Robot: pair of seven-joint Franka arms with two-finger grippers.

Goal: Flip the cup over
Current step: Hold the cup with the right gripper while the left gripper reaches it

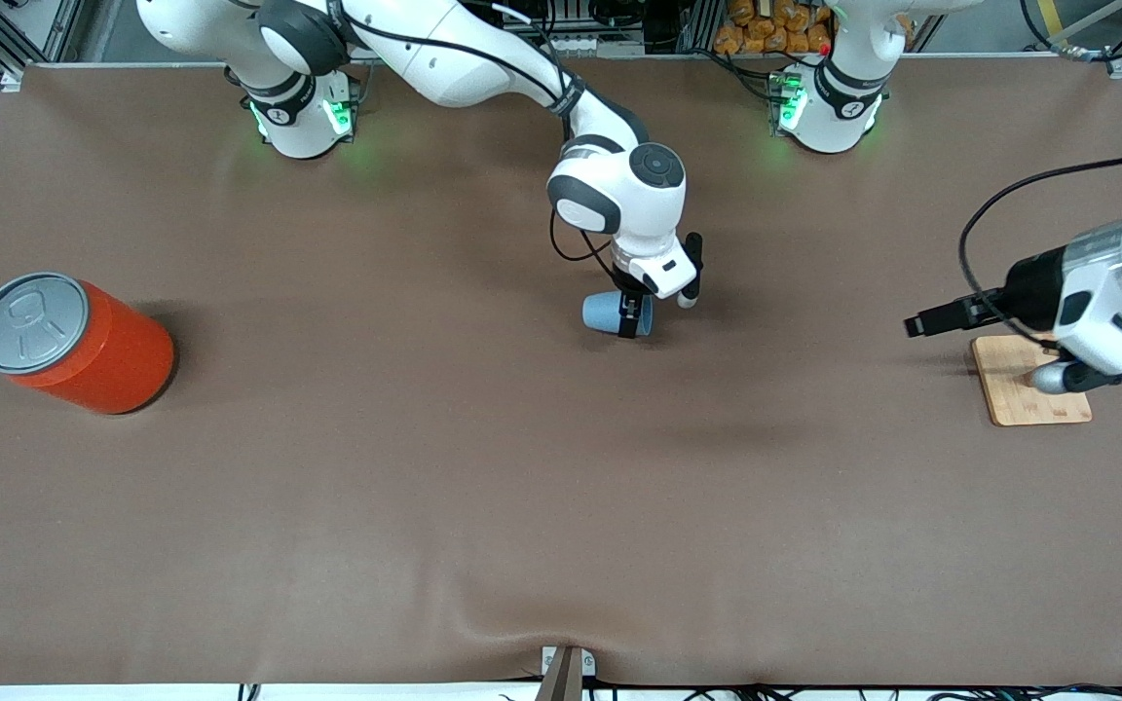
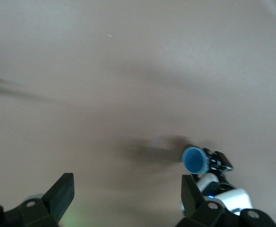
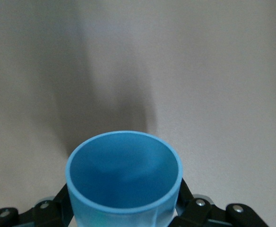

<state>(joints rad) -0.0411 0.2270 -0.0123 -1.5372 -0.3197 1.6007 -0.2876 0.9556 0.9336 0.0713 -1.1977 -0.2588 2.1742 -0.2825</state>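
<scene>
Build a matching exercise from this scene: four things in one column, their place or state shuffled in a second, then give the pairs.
Things:
1. cup
2. orange can
3. wooden board
4. left gripper

Places or states:
A. open, holding nothing
B. on its side, held in the right gripper
C. standing on the table at the right arm's end
D. flat on the table at the left arm's end

Pairs: 1-B, 2-C, 3-D, 4-A
</scene>
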